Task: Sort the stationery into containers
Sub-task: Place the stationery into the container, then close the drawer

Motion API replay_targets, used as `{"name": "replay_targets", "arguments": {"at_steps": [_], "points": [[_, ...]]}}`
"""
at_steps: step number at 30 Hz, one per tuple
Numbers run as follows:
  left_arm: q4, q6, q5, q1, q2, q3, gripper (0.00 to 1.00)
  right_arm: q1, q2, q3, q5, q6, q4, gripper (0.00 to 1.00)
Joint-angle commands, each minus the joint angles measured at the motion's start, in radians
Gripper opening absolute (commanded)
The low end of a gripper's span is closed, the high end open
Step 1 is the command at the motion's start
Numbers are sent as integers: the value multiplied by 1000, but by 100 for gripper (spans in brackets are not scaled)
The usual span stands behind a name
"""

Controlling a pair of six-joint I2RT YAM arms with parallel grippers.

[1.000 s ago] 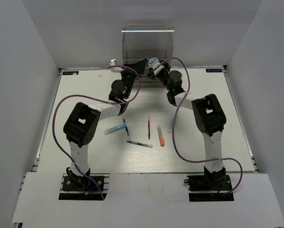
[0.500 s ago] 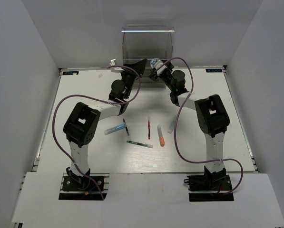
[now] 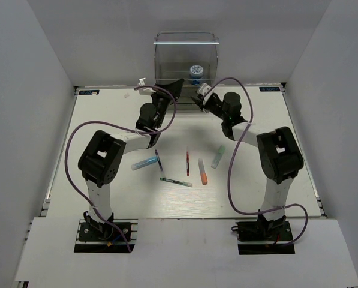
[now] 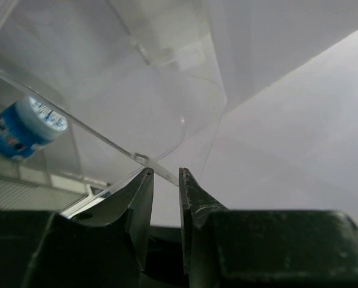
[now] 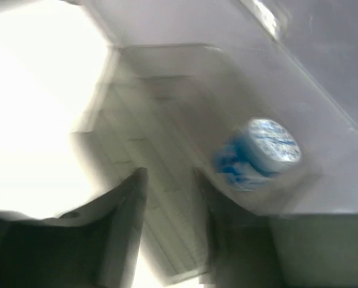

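White tabletop; orange marker lengthwise far-to-near, orange end nearward

A white table sits boxed by plain, seemingly grey walls.

Both arms reach from their bases toward the far side of the counter, with elbows bent outward and forearms angled in toward each other. The left arm ends in the left gripper, raised at the far edge. Its jaws are drawn almost together, close to the thin edge of a clear panel. The right arm carries the right gripper close beside it. Its jaws stand apart with nothing between them, and its wrist view is blurred.
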Motion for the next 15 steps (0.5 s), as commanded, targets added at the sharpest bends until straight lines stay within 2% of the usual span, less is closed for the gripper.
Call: {"name": "replay_targets", "arguments": {"at_steps": [1, 3, 4, 6, 7, 8, 9, 10, 12, 15], "points": [[-3, 20, -13, 7, -107, -60, 35, -19, -128, -75, -290, 42, -102, 36], [-72, 20, -27, -4, -116, -91, 29, -22, -195, -147, -343, 6, -158, 0], [-98, 20, -27, -4, -133, -120, 27, -31, -212, -170, -376, 0, -231, 0], [-188, 11, -54, -4, -142, -140, 21, -30, -284, -254, -400, -3, -273, 0], [-216, -6, -63, -4, -142, -152, 21, -39, -319, -273, -397, -1, -297, 1], [-259, -16, -63, -4, -142, -152, 23, -42, -347, -323, -389, 9, -311, 8], [-277, -16, -74, -4, -130, -152, 36, -53, -375, -337, -371, 18, -327, 15], [-294, -27, -74, -4, -130, -152, 39, -58, -387, -351, -363, 28, -336, 31], [-317, -27, -74, -4, -84, -133, 47, -74, -433, -402, -317, 57, -344, 38], [-378, -73, -56, -4, 2, -64, 49, -97, -468, -429, -250, 112, -361, 40]]}}
